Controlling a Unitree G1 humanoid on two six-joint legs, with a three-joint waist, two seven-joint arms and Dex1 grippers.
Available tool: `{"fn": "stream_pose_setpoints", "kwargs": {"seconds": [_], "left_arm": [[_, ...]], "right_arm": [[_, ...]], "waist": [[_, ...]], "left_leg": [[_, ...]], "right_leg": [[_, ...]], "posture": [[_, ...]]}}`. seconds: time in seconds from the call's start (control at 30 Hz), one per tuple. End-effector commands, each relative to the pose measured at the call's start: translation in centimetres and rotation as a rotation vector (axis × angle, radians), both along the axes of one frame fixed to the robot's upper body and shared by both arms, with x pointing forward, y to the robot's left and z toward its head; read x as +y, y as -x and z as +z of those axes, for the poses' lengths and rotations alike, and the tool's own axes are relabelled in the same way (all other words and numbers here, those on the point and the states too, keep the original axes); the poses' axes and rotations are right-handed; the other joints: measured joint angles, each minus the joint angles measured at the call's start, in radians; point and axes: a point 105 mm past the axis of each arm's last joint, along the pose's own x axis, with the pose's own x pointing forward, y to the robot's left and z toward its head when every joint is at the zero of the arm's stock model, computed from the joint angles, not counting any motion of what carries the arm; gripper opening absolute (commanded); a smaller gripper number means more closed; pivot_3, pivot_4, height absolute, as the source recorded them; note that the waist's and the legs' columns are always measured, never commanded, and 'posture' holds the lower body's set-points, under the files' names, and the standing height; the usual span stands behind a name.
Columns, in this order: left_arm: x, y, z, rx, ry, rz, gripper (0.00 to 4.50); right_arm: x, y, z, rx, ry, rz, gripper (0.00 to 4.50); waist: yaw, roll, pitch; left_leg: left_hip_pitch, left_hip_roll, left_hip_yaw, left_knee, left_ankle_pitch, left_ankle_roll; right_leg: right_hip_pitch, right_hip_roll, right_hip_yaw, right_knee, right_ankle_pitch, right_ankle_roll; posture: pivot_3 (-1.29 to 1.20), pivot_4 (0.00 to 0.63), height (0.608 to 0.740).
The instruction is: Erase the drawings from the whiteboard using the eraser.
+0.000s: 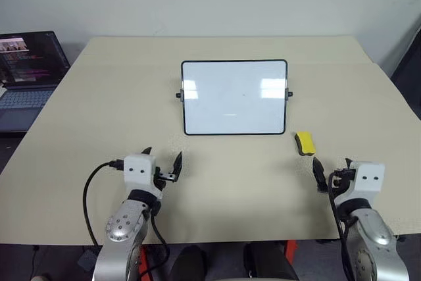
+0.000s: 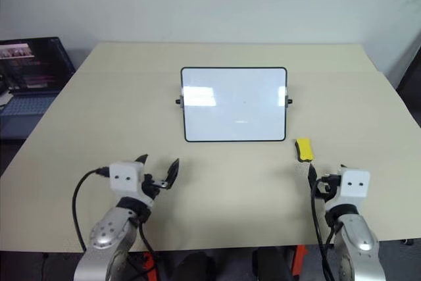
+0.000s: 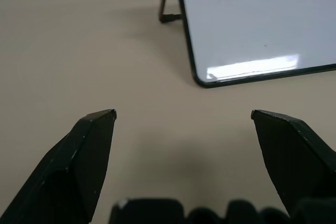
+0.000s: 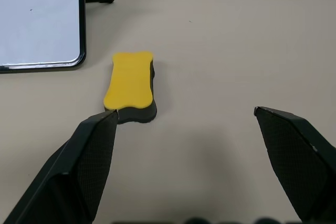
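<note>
The whiteboard [image 1: 234,97] stands propped up at the middle of the beige table, white face in a thin black frame. The drawings are out of view: its face shows only glare and a tiny speck. The yellow eraser [image 1: 304,143] lies flat just off the board's near right corner, dark side down; it also appears in the right wrist view as the eraser [image 4: 130,85]. My right gripper [image 1: 332,170] hovers open a short way in front of the eraser, not touching it. My left gripper [image 1: 162,157] is open and empty, in front of the board's left corner [image 3: 202,80].
An open laptop [image 1: 29,64] sits on a lower surface off the table's left edge. The table's near edge [image 1: 230,240] runs just under both wrists. A wall stands behind the far edge.
</note>
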Motion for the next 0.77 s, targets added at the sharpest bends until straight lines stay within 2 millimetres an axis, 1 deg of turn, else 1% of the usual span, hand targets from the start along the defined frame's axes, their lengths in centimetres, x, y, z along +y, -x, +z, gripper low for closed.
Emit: {"fn": "stream_pose_setpoints", "kwargs": {"seconds": [0.03,0.1,0.17,0.43,0.5,0.6,0.7,0.77], "left_arm": [[0.7,0.5,1.3,-0.068,-0.007,0.049,4.5],[0.2,0.6,1.5,-0.078,-0.004,0.042,4.5],[-0.2,0.6,1.6,-0.086,-0.003,0.039,4.5],[-0.6,0.7,2.1,-0.1,-0.01,0.027,4.5],[-0.7,0.6,1.8,-0.092,-0.009,0.022,4.5],[-1.4,0.5,1.8,-0.087,-0.007,-0.009,4.5],[-1.4,0.4,0.7,-0.055,-0.018,-0.03,4.5],[-1.5,0.3,0.7,-0.057,-0.017,-0.028,4.5]], "right_arm": [[0.1,0.3,1.2,-0.074,-0.015,-0.002,4.47],[0.1,0.2,1.2,-0.084,-0.027,-0.001,4.47],[0.1,0.1,1.2,-0.094,-0.035,0.003,4.47],[-0.8,0.2,1.0,-0.1,-0.028,-0.003,4.47],[-1.1,0.3,1.0,-0.098,-0.017,-0.013,4.47],[-1.5,0.7,1.4,-0.103,-0.006,-0.021,4.47],[-1.9,1.4,0.7,-0.078,0.004,-0.043,4.47],[-2.1,1.5,0.9,-0.079,0.012,-0.044,4.47]], "waist": [[0.0,0.0,0.0],[0.001,0.0,0.0],[0.001,0.0,0.0],[0.001,0.0,0.0],[0.001,0.0,0.0],[0.001,0.0,0.0],[0.001,0.0,0.0],[0.002,0.0,0.0]], "left_leg": [[0.003,0.0,-0.001,0.0,0.0,0.0],[0.007,0.0,-0.001,-0.001,0.0,0.0],[0.007,0.0,-0.001,0.0,0.0,0.0],[0.006,0.0,-0.001,-0.001,0.0,0.0],[0.006,0.0,-0.001,-0.001,0.0,0.0],[0.006,0.0,-0.001,-0.001,0.0,0.0],[0.005,0.0,-0.001,-0.001,0.0,0.0],[0.004,0.0,-0.001,-0.001,0.0,0.0]], "right_leg": [[0.005,0.0,-0.001,-0.001,0.0,0.0],[0.007,0.0,-0.001,-0.001,-0.002,0.002],[0.007,0.001,-0.001,-0.001,-0.002,0.001],[0.007,0.001,0.0,-0.001,-0.001,0.0],[0.006,0.001,0.0,-0.001,-0.001,0.0],[0.007,0.001,-0.001,-0.001,-0.001,0.0],[0.006,0.001,-0.001,-0.001,-0.001,0.0],[0.006,0.001,-0.001,-0.001,-0.001,0.0]], "posture": [[0.0,0.15,0.74],[0.0,0.15,0.74],[0.0,0.15,0.74],[0.0,0.15,0.74],[0.0,0.15,0.74],[0.0,0.15,0.74],[0.0,0.15,0.74],[0.0,0.15,0.74]]}}
